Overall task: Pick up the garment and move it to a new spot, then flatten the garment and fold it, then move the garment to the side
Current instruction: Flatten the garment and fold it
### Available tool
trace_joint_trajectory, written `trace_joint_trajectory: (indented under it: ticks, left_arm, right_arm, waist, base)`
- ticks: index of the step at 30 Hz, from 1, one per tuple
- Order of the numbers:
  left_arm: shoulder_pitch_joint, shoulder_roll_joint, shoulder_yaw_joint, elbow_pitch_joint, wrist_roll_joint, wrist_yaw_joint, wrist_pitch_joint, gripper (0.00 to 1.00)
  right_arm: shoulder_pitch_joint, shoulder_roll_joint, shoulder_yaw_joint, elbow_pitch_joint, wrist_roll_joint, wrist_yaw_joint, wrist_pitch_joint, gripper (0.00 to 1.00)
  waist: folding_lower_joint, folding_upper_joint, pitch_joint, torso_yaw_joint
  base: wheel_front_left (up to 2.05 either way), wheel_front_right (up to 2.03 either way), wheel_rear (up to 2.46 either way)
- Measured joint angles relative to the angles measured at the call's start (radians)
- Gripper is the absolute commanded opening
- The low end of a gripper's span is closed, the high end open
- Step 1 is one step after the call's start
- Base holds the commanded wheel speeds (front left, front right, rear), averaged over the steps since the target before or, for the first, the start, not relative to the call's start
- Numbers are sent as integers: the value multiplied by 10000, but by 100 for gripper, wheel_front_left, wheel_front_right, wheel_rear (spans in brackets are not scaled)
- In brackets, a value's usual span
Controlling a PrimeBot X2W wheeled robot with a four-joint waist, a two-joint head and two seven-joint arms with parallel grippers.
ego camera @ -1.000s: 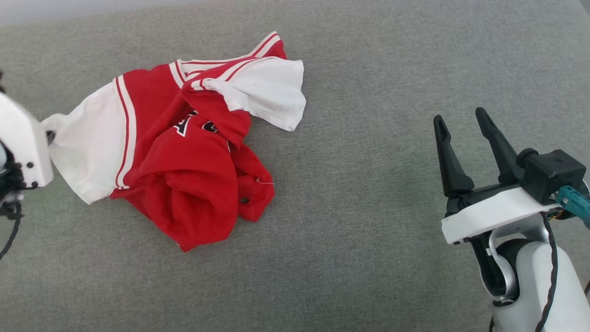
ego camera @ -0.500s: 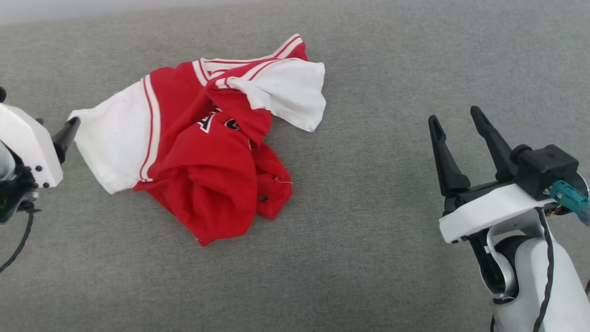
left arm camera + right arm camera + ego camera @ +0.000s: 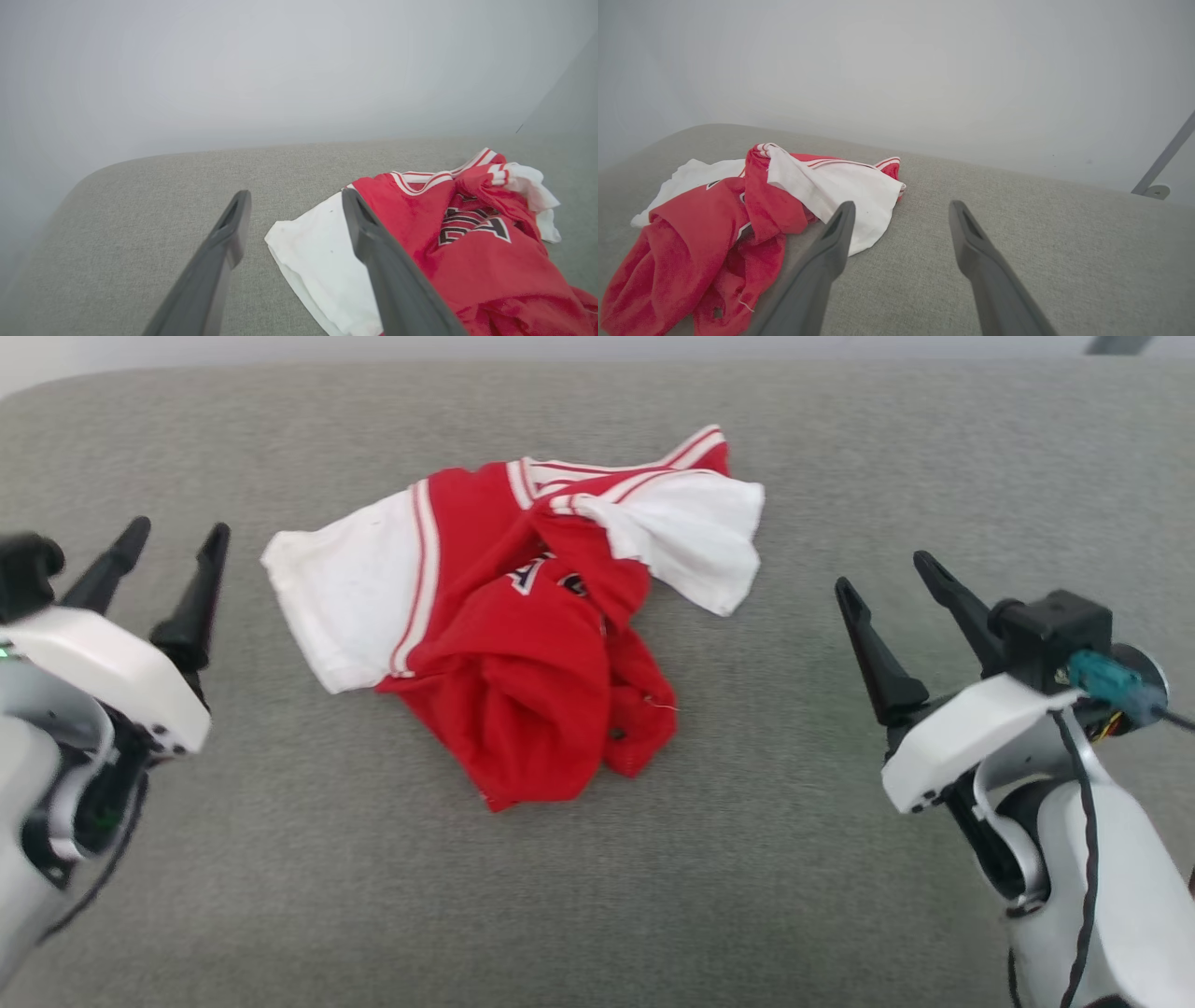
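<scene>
The garment (image 3: 504, 644), a small red jersey with white sleeves and striped trim, lies crumpled on the grey padded surface (image 3: 728, 859). Part of its black lettering shows among the folds. My left gripper (image 3: 177, 532) stands open at the left, clear of the white sleeve and holding nothing. In the left wrist view the garment (image 3: 448, 247) lies beyond and to the right of the open left gripper (image 3: 294, 198). My right gripper (image 3: 887, 569) is open at the right, apart from the cloth. The right wrist view has the garment (image 3: 752, 210) left of the open right gripper (image 3: 901, 207).
The grey padded surface (image 3: 154, 186) ends at a rounded back edge before a pale wall (image 3: 896, 70). A thin grey leg with a round foot (image 3: 1155, 186) stands behind it at the right.
My left gripper let go of the white sleeve, opened and drew back to the left. The sleeve dropped flat. The head camera has shifted, so the whole picture moved right.
</scene>
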Motion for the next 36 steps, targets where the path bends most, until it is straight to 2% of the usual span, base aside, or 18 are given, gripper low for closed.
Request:
trace_joint_trajectory:
  ticks: [6, 13, 17, 25, 30, 31, 32, 36]
  left_arm:
    - [693, -209, 121, -621, 324, 332, -736, 100]
    - [1639, -930, 1152, -1267, 1080, 548, -924, 100]
    - [2294, -1476, 1919, -1517, 1555, 470, -932, 100]
    - [3369, -2612, 3101, -1714, 2351, -38, -932, 100]
    - [3864, -3218, 3676, -1848, 2780, -341, -932, 100]
    - [3963, -3290, 3776, -1852, 2886, -401, -934, 100]
    - [4076, -3411, 3916, -1879, 2978, -454, -934, 100]
    - [4509, -3787, 4403, -1958, 3219, -640, -934, 100]
  right_arm:
    - [-604, -456, 431, 903, 86, 0, 397, 100]
    - [-1625, -1233, 1011, 2769, -15, 0, 917, 100]
    - [-2266, -1624, 1653, 3804, 136, 0, 1221, 100]
    - [-3451, -2173, 2550, 6011, 188, 2, 1839, 100]
    - [-4164, -2357, 3074, 7256, 612, 10, 2230, 100]
    - [-4271, -2345, 3152, 7486, 761, 10, 2370, 47]
    - [-4413, -2347, 3294, 7689, 909, 10, 2550, 0]
    - [-4677, -2301, 3885, 8031, 1425, 15, 2755, 0]
  waist:
    - [0, 0, -56, 616]
    - [0, 0, -74, 1549]
    - [0, 0, -41, 2079]
    - [0, 0, 62, 3017]
    - [-1, 0, 114, 3465]
    - [0, 0, 118, 3524]
    - [0, 1, 116, 3566]
    - [0, 0, 22, 3603]
  base:
    - [0, 0, 0]
    - [0, 0, 0]
    - [0, 0, 0]
    - [0, 0, 0]
    - [0, 0, 0]
    - [0, 0, 0]
    - [0, 0, 0]
    - [0, 0, 0]
